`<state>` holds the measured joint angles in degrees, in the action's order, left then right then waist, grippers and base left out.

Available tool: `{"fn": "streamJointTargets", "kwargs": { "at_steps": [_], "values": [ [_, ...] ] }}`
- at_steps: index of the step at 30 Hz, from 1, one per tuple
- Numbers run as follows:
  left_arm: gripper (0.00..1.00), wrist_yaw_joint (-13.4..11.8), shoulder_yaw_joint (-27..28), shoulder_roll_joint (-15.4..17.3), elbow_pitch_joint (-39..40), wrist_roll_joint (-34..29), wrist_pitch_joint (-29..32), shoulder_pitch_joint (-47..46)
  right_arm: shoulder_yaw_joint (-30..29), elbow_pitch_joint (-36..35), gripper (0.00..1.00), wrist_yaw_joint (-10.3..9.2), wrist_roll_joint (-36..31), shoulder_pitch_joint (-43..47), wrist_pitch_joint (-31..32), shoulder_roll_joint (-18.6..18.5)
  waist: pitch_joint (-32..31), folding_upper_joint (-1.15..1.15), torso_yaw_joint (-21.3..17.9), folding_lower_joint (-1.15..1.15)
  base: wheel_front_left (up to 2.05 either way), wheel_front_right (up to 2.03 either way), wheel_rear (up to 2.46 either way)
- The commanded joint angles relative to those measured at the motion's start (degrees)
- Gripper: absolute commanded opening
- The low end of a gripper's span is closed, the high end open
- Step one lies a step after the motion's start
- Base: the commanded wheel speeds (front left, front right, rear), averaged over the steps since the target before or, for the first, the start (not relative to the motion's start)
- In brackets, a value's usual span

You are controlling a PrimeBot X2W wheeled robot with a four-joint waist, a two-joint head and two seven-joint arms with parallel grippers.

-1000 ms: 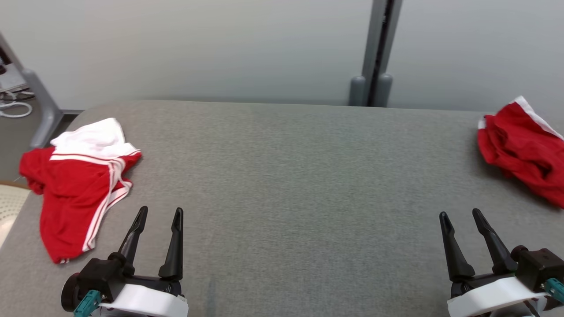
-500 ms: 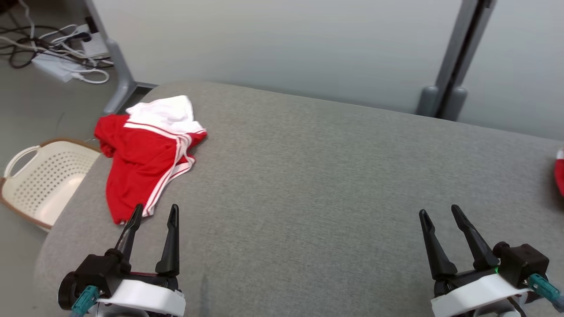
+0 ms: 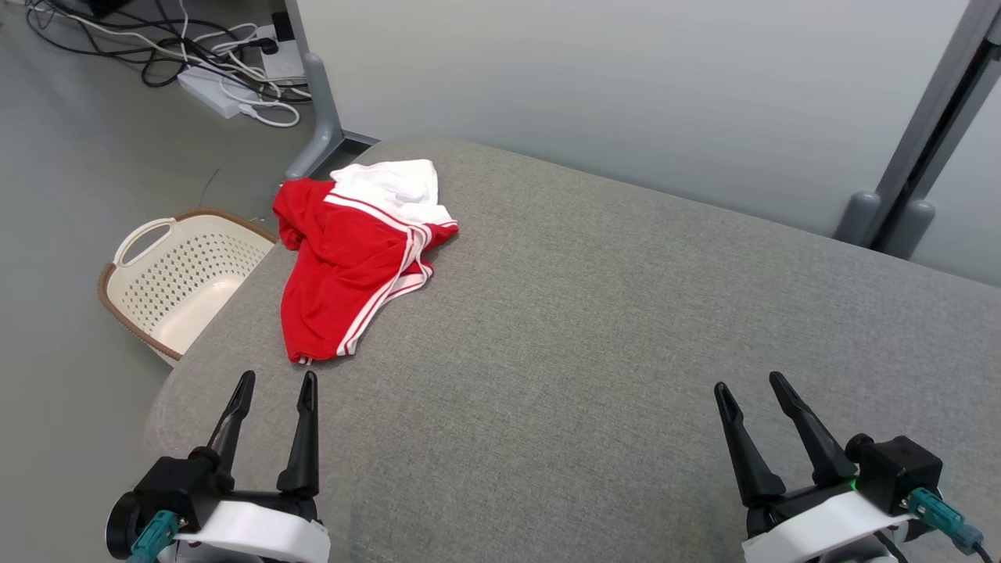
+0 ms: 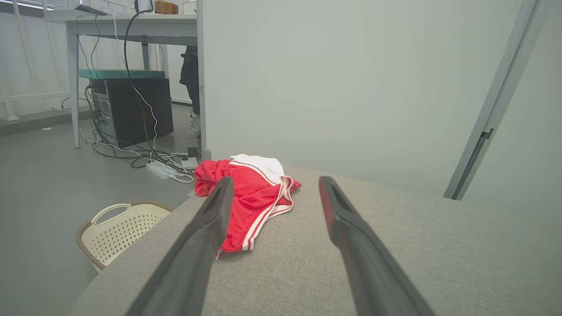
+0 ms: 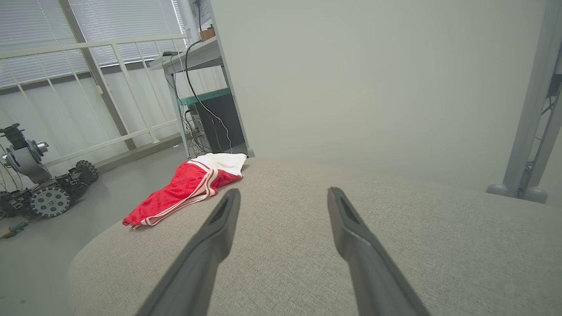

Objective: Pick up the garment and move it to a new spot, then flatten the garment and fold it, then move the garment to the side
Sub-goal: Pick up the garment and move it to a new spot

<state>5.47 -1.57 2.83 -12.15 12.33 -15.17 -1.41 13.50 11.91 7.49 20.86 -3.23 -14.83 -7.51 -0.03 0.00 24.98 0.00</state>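
left gripper [image 3: 278, 381] and right gripper [image 3: 748, 383] hover with jaws apart and empty; the crumpled red-and-white garment [image 3: 352, 266], probably shorts, lies just ahead of the left jaws, so reach for a raised fold.

Grey floor [image 3: 70, 180], pale partition wall [image 3: 626, 86], cables [image 3: 195, 55], desk [image 4: 127, 24], railed windows [image 5: 66, 57].

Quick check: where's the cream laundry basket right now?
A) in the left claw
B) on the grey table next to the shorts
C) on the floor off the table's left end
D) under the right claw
C: the cream perforated basket stands on the floor just past the left end of the grey table, below the edge where the red shorts lie.
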Motion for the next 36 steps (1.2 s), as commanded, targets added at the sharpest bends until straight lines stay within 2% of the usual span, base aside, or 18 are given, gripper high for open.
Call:
{"fn": "streamJointTargets", "kwargs": {
  "at_steps": [1,8,16,22,28,36],
  "values": [
    [1.00,-0.1,0.1,0.2,-0.2,0.2,-0.1,0.2,-0.1,0.2,1.00,0.02,0.4,-0.6,-0.4,-0.4,-0.1,0.00,0.8,0.00,0.00,0.00,0.00],
    [1.00,0.3,0.5,0.2,-0.4,-0.1,-0.1,0.4,0.8,0.5,1.00,0.02,0.6,-0.9,-0.4,-0.4,-0.3,0.00,1.6,0.00,0.00,0.00,0.00],
    [1.00,0.3,1.2,0.4,-0.5,-0.3,-0.1,0.2,1.9,0.9,1.00,0.02,1.0,-1.1,-0.4,-0.5,-0.2,0.00,0.5,0.00,0.00,0.00,0.00],
    [1.00,0.8,1.6,3.0,0.9,0.3,0.9,-2.8,2.3,0.7,1.00,0.02,1.3,-2.2,-0.4,-0.7,1.6,0.00,-1.2,0.00,0.00,0.00,0.00],
    [1.00,1.5,1.5,7.2,0.4,2.8,7.4,-8.4,2.5,0.5,1.00,0.02,1.0,-3.8,-0.4,-0.9,4.5,0.00,-3.5,0.00,0.00,0.00,0.00],
    [1.00,2.0,1.0,13.0,-2.6,8.0,20.7,-18.4,3.0,0.5,1.00,0.02,1.0,-6.9,-0.4,-1.0,8.7,0.00,-8.3,0.00,0.00,0.00,0.00]
  ]
}}
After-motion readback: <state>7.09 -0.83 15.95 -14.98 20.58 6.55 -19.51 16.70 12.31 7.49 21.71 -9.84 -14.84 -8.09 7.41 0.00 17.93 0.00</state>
